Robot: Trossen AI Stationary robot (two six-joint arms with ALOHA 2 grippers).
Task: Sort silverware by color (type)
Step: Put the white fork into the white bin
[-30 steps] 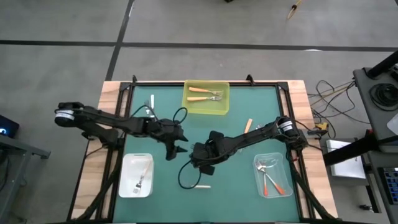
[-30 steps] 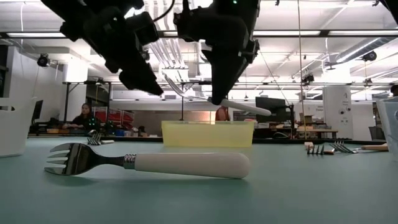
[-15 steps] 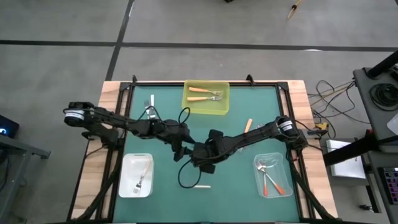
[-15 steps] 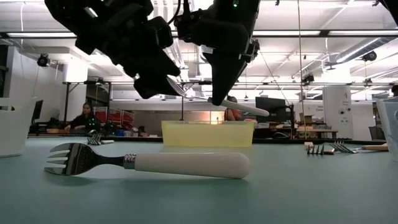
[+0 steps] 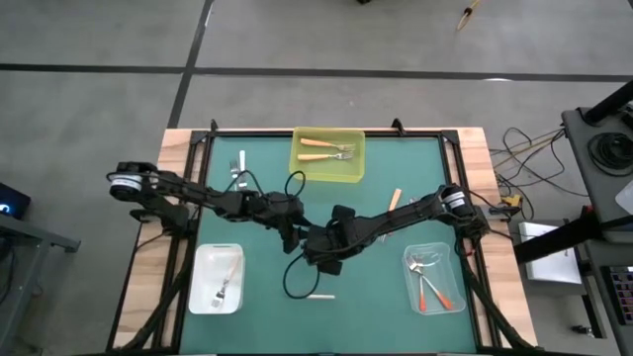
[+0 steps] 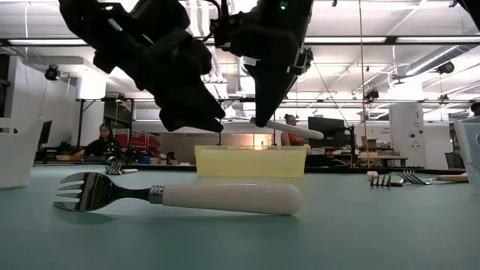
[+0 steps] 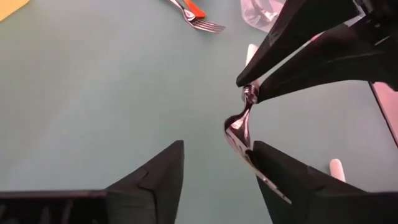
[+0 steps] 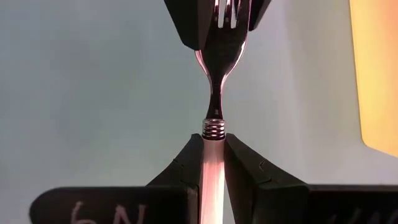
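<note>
My right gripper (image 8: pixel 211 142) is shut on a white-handled fork (image 8: pixel 217 62) and holds it in the air over the table's middle (image 5: pixel 315 247). My left gripper (image 7: pixel 214 144) is open and has come up to the fork's tine end (image 7: pixel 239 127). Its fingers stand on either side of the tines. In the low view the left gripper (image 6: pixel 206 116) hides the tines, and the handle's free end (image 6: pixel 296 133) sticks out past the right gripper (image 6: pixel 262 118). Another white-handled fork (image 6: pixel 180 196) lies flat on the mat near the front edge. My right gripper pinches the fork's white handle just behind the metal collar (image 8: pixel 210 158) between its two fingers, coming down at a slant from the table's right. The fork hangs about level and clear of the table, tines toward the left gripper. My left gripper has one finger (image 7: pixel 280 180) close against the tines; I cannot tell whether it touches them.
A yellow bin (image 5: pixel 351 173) at the far middle holds orange-handled forks. The white bin (image 5: pixel 203 259) at the near left holds a white fork, and the clear bin (image 5: pixel 447 259) at the near right holds red ones. Loose forks (image 5: pixel 240 168) (image 5: pixel 395 199) lie on the mat.
My left gripper has moved toward the table's right and down, up to the right gripper. It has rolled a little, and its fingers now flank the held fork's tines. The right gripper and the fork have kept still.
</note>
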